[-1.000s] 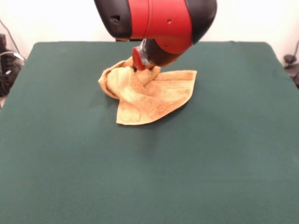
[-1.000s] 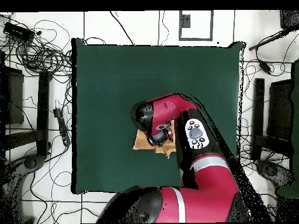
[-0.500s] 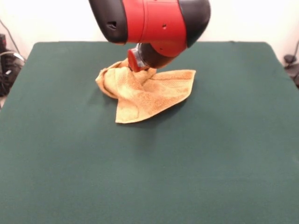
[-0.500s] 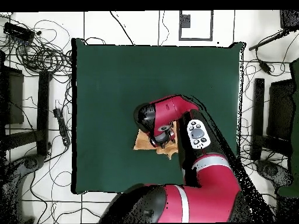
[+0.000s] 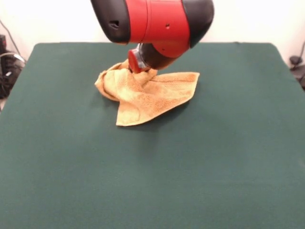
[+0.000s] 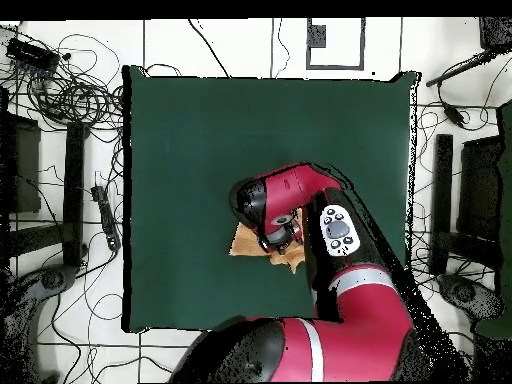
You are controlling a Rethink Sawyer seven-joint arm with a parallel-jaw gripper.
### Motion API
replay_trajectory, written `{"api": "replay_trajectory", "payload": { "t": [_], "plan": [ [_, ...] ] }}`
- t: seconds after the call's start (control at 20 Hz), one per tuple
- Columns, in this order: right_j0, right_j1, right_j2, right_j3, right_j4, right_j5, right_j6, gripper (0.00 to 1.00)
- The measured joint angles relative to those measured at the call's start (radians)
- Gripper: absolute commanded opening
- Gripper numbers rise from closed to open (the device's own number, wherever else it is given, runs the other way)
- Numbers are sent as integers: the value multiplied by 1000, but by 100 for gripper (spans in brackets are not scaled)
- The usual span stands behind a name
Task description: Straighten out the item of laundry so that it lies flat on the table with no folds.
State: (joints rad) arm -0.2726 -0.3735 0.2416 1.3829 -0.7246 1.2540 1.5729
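Note:
The orange-tan towel point(image 5: 147, 98) lies crumpled and folded over itself on the far middle of the green table point(image 5: 214, 157). One corner points right and another points toward the front. My gripper point(image 5: 138, 69) comes down from the red and black arm onto the towel's bunched far left part. The cloth rises to a peak there, so the gripper is shut on the towel. The arm hides the grip itself. In the overhead view only small parts of the towel point(image 6: 243, 243) show beside the arm over the table point(image 6: 200, 130).
Cables and equipment point(image 6: 60, 90) lie on the floor round the table. The arm's body point(image 6: 340, 290) reaches in from the table's robot side and covers part of it.
The arm has moved a little to the left in the front view. The towel's bunched left part has followed it, and the front corner has shifted slightly left.

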Motion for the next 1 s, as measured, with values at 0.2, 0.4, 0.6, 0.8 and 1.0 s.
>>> {"api": "replay_trajectory", "payload": {
  "t": [0.2,0.4,0.6,0.8,1.0],
  "plan": [
    [0,-18,-17,21,-24,0,0,100],
    [-1,-46,-49,48,-62,0,0,100],
    [-11,-87,-91,88,-111,0,0,100],
    [-26,-111,-117,110,-138,0,0,100],
    [-37,-122,-140,119,-161,0,0,100]
  ]
}}
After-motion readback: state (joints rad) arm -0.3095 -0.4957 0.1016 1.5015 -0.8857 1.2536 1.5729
